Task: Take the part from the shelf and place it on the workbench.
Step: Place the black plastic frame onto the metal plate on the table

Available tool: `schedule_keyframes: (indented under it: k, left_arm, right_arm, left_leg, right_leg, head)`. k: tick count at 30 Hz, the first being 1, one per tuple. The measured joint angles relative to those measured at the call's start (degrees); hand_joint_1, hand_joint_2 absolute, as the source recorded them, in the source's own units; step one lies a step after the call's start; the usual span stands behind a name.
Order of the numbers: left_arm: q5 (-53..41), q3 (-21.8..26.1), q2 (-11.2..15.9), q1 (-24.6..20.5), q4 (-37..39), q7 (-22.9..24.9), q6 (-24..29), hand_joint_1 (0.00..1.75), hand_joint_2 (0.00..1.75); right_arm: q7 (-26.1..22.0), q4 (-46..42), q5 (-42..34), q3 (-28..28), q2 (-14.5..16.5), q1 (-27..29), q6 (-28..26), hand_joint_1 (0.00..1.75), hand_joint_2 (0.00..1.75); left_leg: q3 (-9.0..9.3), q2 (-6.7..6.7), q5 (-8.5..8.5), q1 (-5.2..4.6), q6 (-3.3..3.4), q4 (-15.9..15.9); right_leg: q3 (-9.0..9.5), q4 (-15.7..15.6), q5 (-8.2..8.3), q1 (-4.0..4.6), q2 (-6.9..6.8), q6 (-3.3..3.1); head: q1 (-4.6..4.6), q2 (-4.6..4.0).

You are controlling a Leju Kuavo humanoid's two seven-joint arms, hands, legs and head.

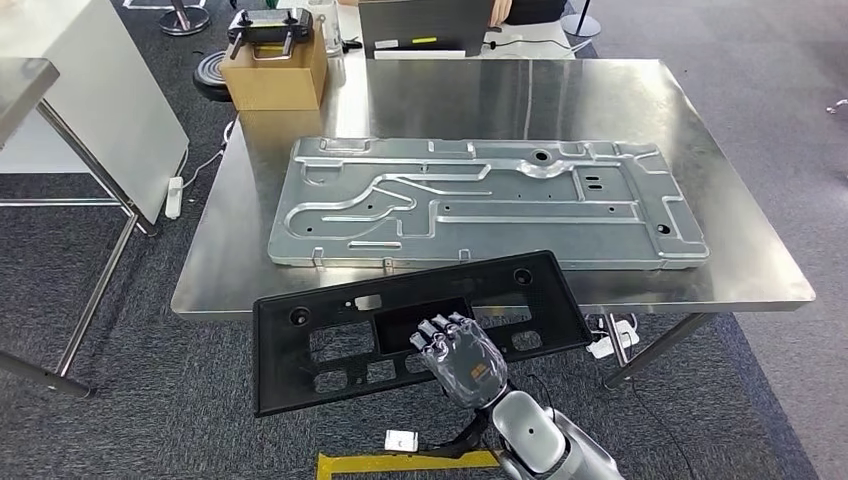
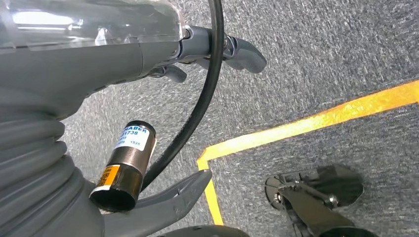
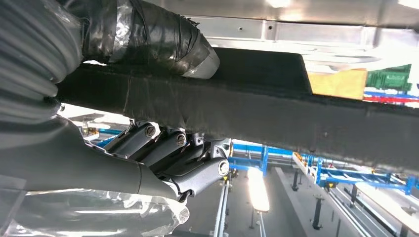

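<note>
The right hand (image 1: pixel 462 358) gripped the black plastic part (image 1: pixel 400 330) at its near long edge, thumb on one face and fingers curled over the other, holding it flat in the air just short of the bench (image 1: pixel 740 240). The part's long axis ran roughly parallel to the bench's near edge, its far rim overlapping that edge. It was a matt, rectangular frame with cut-out windows and round holes. A pressed metal panel (image 1: pixel 480 205), shiny and ribbed, filled the bench's middle. The left hand (image 2: pixel 217 54) hung over carpet with fingers apart, holding nothing.
</note>
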Motion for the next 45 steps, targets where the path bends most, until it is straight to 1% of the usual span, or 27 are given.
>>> schedule_keyframes:
  k: [5, 9, 13, 16, 18, 19, 20, 22, 23, 24, 25, 27, 28, 29, 32, 33, 34, 35, 37, 38, 39, 40, 41, 42, 43, 44, 45]
  left_arm:
    - [-0.27, 0.28, -0.05, -0.08, 0.00, 0.82, 0.00, 0.00, 1.75]
    - [-0.56, 0.56, -0.04, -0.10, 0.00, 0.85, -0.01, 0.00, 1.75]
    - [-0.64, 0.90, -0.03, -0.12, 0.00, 0.73, -0.02, 0.00, 1.75]
    - [-0.72, 1.08, 0.02, -0.18, 0.00, 0.52, -0.02, 0.00, 1.75]
    - [-0.72, 1.10, -0.01, -0.24, 0.00, 0.35, -0.04, 0.00, 1.75]
    - [-0.72, 1.11, -0.03, -0.30, 0.00, 0.30, -0.05, 0.00, 1.75]
    - [-0.72, 1.12, -0.04, -0.37, 0.00, 0.27, -0.07, 0.00, 1.75]
    - [-0.72, 1.15, -0.05, -0.52, 0.00, 0.21, -0.08, 0.00, 1.75]
    - [-0.73, 1.17, -0.05, -0.57, 0.00, 0.19, -0.09, 0.00, 1.75]
    - [-0.74, 1.20, -0.05, -0.58, 0.00, 0.16, -0.10, 0.00, 1.75]
    - [-0.75, 1.23, -0.06, -0.57, 0.00, 0.16, -0.11, 0.00, 1.75]
    - [-0.78, 1.33, -0.05, -0.53, 0.00, 0.17, -0.15, 0.00, 1.75]
    - [-0.79, 1.39, -0.03, -0.54, 0.00, 0.17, -0.16, 0.00, 1.75]
    - [-0.79, 1.44, -0.01, -0.55, 0.00, 0.16, -0.17, 0.00, 1.75]
    - [-0.80, 1.51, 0.01, -0.55, 0.00, 0.17, -0.17, 0.00, 1.75]
    - [-0.80, 1.51, 0.02, -0.55, 0.00, 0.17, -0.18, 0.00, 1.75]
    - [-0.80, 1.53, 0.02, -0.55, 0.00, 0.17, -0.18, 0.00, 1.75]
    - [-0.80, 1.55, 0.03, -0.55, 0.00, 0.17, -0.19, 0.00, 1.75]
    - [-0.79, 1.58, 0.02, -0.47, 0.00, 0.17, -0.21, 0.00, 1.75]
    - [-0.79, 1.59, 0.02, -0.41, 0.00, 0.17, -0.24, 0.00, 1.75]
    - [-0.80, 1.60, 0.01, -0.33, 0.00, 0.18, -0.26, 0.00, 1.75]
    - [-0.80, 1.60, 0.01, -0.26, 0.00, 0.19, -0.28, 0.00, 1.75]
    - [-0.81, 1.61, 0.02, -0.22, 0.00, 0.20, -0.28, 0.00, 1.75]
    - [-0.81, 1.63, 0.03, -0.21, 0.00, 0.21, -0.28, 0.00, 1.75]
    - [-0.80, 1.68, 0.10, -0.23, 0.00, 0.25, -0.27, 0.00, 1.75]
    - [-0.78, 1.75, 0.14, -0.29, 0.00, 0.35, -0.24, 0.00, 1.75]
    - [-0.75, 1.84, 0.12, -0.34, 0.00, 0.54, -0.19, 0.00, 1.75]
  right_arm:
    - [1.40, 0.01, 0.89, -0.02, 0.00, -0.47, 1.14, 1.62, 1.75]
    - [2.13, -0.02, 0.96, -0.16, 0.00, -0.51, 1.20, 1.62, 1.75]
    - [1.97, -0.27, 0.07, -0.58, 0.01, -0.14, 1.12, 1.62, 1.75]
    - [1.78, -0.58, -0.42, -0.87, 0.04, 0.10, 1.09, 1.62, 1.75]
    - [1.56, -0.96, -0.66, -0.95, 0.05, 0.16, 1.04, 1.62, 1.75]
    - [1.48, -1.12, -0.76, -0.97, 0.06, 0.17, 1.02, 1.62, 1.75]
    - [1.40, -1.20, -0.82, -0.98, 0.06, 0.21, 1.01, 1.62, 1.75]
    - [1.31, -1.26, -0.94, -1.01, 0.04, 0.43, 1.00, 1.62, 1.75]
    - [1.27, -1.26, -1.00, -1.02, 0.00, 0.61, 1.01, 1.62, 1.75]
    - [1.23, -1.26, -1.05, -1.04, -0.06, 0.76, 1.01, 1.62, 1.75]
    - [1.20, -1.26, -1.11, -1.06, -0.11, 0.85, 1.02, 1.62, 1.75]
    - [1.18, -1.28, -1.19, -1.10, -0.17, 0.86, 1.04, 1.62, 1.75]
    - [1.16, -1.33, -1.21, -1.13, -0.16, 0.84, 1.04, 1.62, 1.75]
    - [1.14, -1.39, -1.22, -1.15, -0.16, 0.83, 1.05, 1.62, 1.75]
    - [1.09, -1.54, -1.24, -1.24, -0.17, 0.83, 1.05, 1.62, 1.75]
    - [1.07, -1.56, -1.24, -1.27, -0.16, 0.83, 1.06, 1.62, 1.75]
    - [1.05, -1.59, -1.24, -1.29, -0.16, 0.81, 1.07, 1.62, 1.75]
    - [1.03, -1.61, -1.24, -1.31, -0.14, 0.81, 1.07, 1.62, 1.75]
    - [1.02, -1.61, -1.24, -1.31, -0.12, 0.82, 1.09, 1.62, 1.75]
    - [1.01, -1.58, -1.24, -1.31, -0.11, 0.85, 1.11, 1.62, 1.75]
    - [0.99, -1.56, -1.24, -1.31, -0.11, 0.88, 1.12, 1.62, 1.75]
    - [0.97, -1.55, -1.24, -1.31, -0.11, 0.91, 1.13, 1.62, 1.75]
    - [0.93, -1.56, -1.23, -1.31, -0.11, 0.91, 1.13, 1.62, 1.75]
    - [0.90, -1.57, -1.22, -1.31, -0.08, 0.91, 1.14, 1.62, 1.75]
    - [0.88, -1.57, -1.22, -1.31, -0.05, 0.88, 1.16, 1.62, 1.75]
    - [0.86, -1.57, -1.21, -1.31, -0.01, 0.85, 1.20, 1.62, 1.75]
    - [0.85, -1.57, -1.21, -1.30, 0.03, 0.82, 1.26, 1.62, 1.75]
  left_leg:
    - [-0.01, -0.01, -0.11, -0.17, 0.53, 0.11]
    - [-0.01, -0.01, -0.15, -0.37, 0.74, 0.19]
    - [-0.04, 0.00, -0.15, -0.49, 0.88, 0.29]
    - [-0.05, 0.01, -0.22, -0.71, 1.68, 0.28]
    - [0.56, 0.25, 0.37, -0.29, 2.26, -0.95]
    - [0.88, 0.45, 0.70, -0.10, 2.50, -1.59]
    - [1.11, 0.65, 0.94, 0.08, 2.67, -2.02]
    - [1.11, 0.92, 0.97, 0.06, 2.74, -2.12]
    - [1.08, 1.00, 0.92, 0.08, 2.66, -2.06]
    - [1.06, 1.11, 0.83, 0.13, 2.49, -1.93]
    - [1.05, 1.25, 0.68, 0.26, 2.22, -1.70]
    - [0.98, 1.59, 0.12, 0.50, 1.33, -0.81]
    - [0.88, 1.73, -0.25, 0.49, 0.78, -0.21]
    - [0.80, 1.86, -0.51, 0.43, 0.26, 0.20]
    - [0.78, 2.31, -0.68, 0.48, -0.90, 0.30]
    - [0.66, 2.26, -1.09, 0.59, -1.17, 0.66]
    - [0.14, 2.07, -2.09, 0.65, -1.36, 1.92]
    - [-0.90, 1.72, -3.67, 0.65, -1.47, 4.29]
    - [-4.25, 1.10, -7.42, 0.54, -1.42, 11.71]
    - [-5.81, 0.94, -8.47, 0.48, -1.31, 14.93]
    - [-6.60, 0.85, -8.48, 0.40, -1.10, 16.48]
    - [-6.37, 0.81, -7.41, 0.27, -0.75, 15.86]
    - [-5.06, 0.74, -5.50, 0.04, -0.24, 13.03]
    - [-3.23, 0.58, -3.54, -0.26, 0.42, 9.03]
    - [-1.47, 0.43, -2.18, -0.53, 1.02, 5.38]
    - [-0.24, 0.30, -1.39, -0.78, 1.41, 2.71]
    - [0.35, 0.21, -1.17, -0.87, 1.30, 1.29]
  right_leg:
    - [0.27, -0.54, 0.28, -0.11, 0.01, 0.64]
    - [0.27, -0.61, 0.29, -0.35, 0.01, 1.83]
    - [0.28, -0.70, 0.38, -0.41, 0.01, 2.25]
    - [0.39, -1.11, 0.61, -0.68, 0.00, 3.00]
    - [0.22, -0.38, 0.10, -0.67, 0.14, 3.23]
    - [-0.51, 1.31, -1.02, -0.61, 0.29, 3.23]
    - [-1.83, 4.16, -2.67, -0.60, 0.47, 3.19]
    - [-5.57, 11.53, -6.20, -0.61, 0.71, 3.24]
    - [-6.92, 14.09, -6.87, -0.71, 0.73, 3.34]
    - [-7.42, 14.84, -6.48, -0.85, 0.71, 3.44]
    - [-6.79, 13.33, -5.02, -1.02, 0.63, 3.55]
    - [-3.42, 6.36, -1.36, -1.24, -0.15, 3.74]
    - [-2.07, 3.43, -0.24, -1.22, -0.43, 3.54]
    - [-1.40, 1.85, 0.15, -1.10, -0.58, 3.20]
    - [-1.80, 1.82, 0.13, -0.80, 0.26, 1.65]
    - [-1.89, 1.83, 0.24, -0.82, 0.51, 1.20]
    - [-1.97, 1.78, 0.36, -0.84, 0.70, 0.79]
    - [-2.02, 1.74, 0.45, -0.83, 0.83, 0.47]
    - [-2.16, 1.77, 0.48, -0.51, 1.05, 0.06]
    - [-2.20, 1.78, 0.46, -0.28, 1.19, -0.05]
    - [-2.19, 1.79, 0.44, -0.04, 1.34, -0.16]
    - [-2.12, 1.80, 0.41, 0.18, 1.51, -0.22]
    - [-2.00, 1.80, 0.37, 0.36, 1.68, -0.26]
    - [-1.88, 1.79, 0.33, 0.48, 1.81, -0.30]
    - [-1.83, 1.81, 0.26, 0.65, 1.90, -0.25]
    - [-1.85, 1.81, 0.23, 0.69, 1.95, -0.16]
    - [-1.94, 1.88, 0.15, 0.80, 1.94, -0.09]
  head:
    - [-0.01, 0.00]
    - [-0.01, 0.00]
    - [-0.01, 0.00]
    - [-0.02, 0.00]
    - [0.02, 0.00]
    - [0.04, 0.00]
    - [0.06, 0.00]
    - [0.08, 0.00]
    - [0.09, 0.00]
    - [0.08, 0.00]
    - [0.08, 0.00]
    - [0.09, 0.00]
    - [0.09, 0.00]
    - [0.07, 0.00]
    - [0.02, 0.00]
    - [0.03, 0.00]
    - [0.02, 0.00]
    - [0.01, 0.00]
    - [0.01, 0.00]
    - [0.01, 0.00]
    - [0.01, 0.00]
    - [0.01, 0.00]
    - [0.01, 0.00]
    - [0.02, 0.00]
    - [0.04, 0.00]
    - [0.04, 0.00]
    - [0.05, 0.00]
